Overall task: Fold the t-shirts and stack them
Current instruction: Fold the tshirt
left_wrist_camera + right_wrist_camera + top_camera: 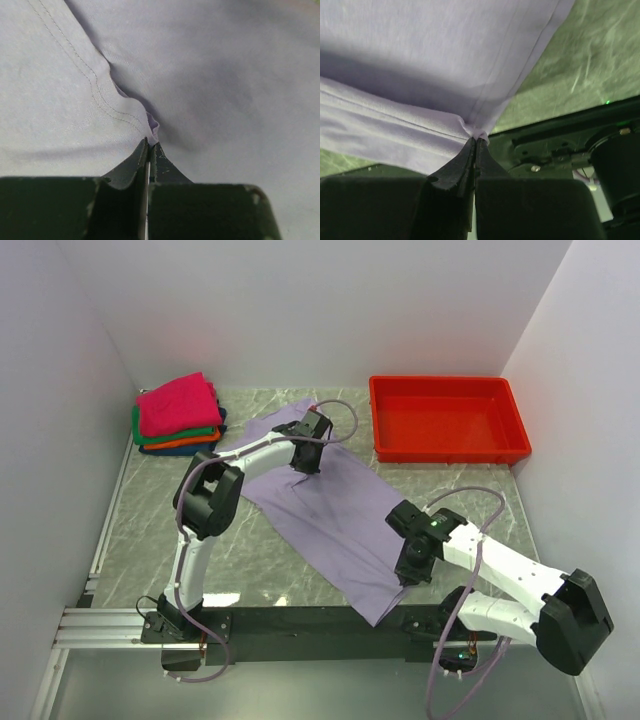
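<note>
Red tray: a red rectangular plastic tray [445,420] is set at the far right corner of the green marbled tabletop [150,530]; its red floor and walls are seen in full.
Folded stack: a stack of folded cloth t-shirts [178,412] is placed at the far left corner, with magenta-pink on top, then green, orange and dark blue beneath.
Lavender shirt: a pale lavender cloth t-shirt [330,510] is spread diagonally across the middle of the tabletop, from beside the stack to the near edge.
Left gripper: the left gripper [150,145] is pressed together on a small fold of the lavender shirt beside a stitched seam, at the shirt's far end.
Right gripper: the right gripper [474,141] is pressed together on the shirt's hemmed near corner, by the near edge.
</note>
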You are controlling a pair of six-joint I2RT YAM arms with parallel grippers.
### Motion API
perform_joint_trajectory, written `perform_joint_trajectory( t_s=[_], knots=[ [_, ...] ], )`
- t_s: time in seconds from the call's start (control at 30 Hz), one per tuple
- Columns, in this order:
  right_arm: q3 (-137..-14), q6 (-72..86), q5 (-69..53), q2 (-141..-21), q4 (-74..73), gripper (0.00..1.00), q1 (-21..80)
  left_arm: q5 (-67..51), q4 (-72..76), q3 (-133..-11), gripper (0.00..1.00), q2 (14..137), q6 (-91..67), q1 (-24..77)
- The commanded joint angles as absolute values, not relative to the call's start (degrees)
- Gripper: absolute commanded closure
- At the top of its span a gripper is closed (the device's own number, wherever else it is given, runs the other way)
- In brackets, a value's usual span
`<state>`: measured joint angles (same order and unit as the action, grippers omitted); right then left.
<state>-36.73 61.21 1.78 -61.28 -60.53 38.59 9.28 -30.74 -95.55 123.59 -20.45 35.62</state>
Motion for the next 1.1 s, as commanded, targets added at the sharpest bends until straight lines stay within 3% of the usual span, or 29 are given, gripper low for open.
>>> perform_joint_trajectory(
  t_s=[0.0,0.8,0.83,0.93,0.97,1.07],
  knots=[
    [-39.81,64.33,1.67,-61.17,-64.77,1.0,41.13,8.09,-29.97,-97.21,0.99,123.75,-20.92,35.51],
    [-38.76,67.59,0.09,-59.94,-66.01,1.0,45.26,8.35,-30.41,-100.98,0.99,127.7,-20.74,35.51],
    [-38.76,67.59,0.17,-60.29,-65.92,1.0,45.35,8.44,-30.85,-101.25,0.96,127.62,-20.83,35.59],
    [-38.76,67.24,0.44,-61.52,-65.22,1.0,45.26,9.75,-30.24,-100.64,0.52,124.74,-20.66,35.86],
    [-38.93,67.15,0.61,-61.7,-64.95,1.0,45.35,10.63,-29.19,-98.89,0.29,123.32,-20.65,36.03],
    [-39.72,67.32,1.05,-62.66,-64.34,1.0,45.35,10.99,-26.82,-93.79,0.06,116.56,-20.39,36.74]
  ],
)
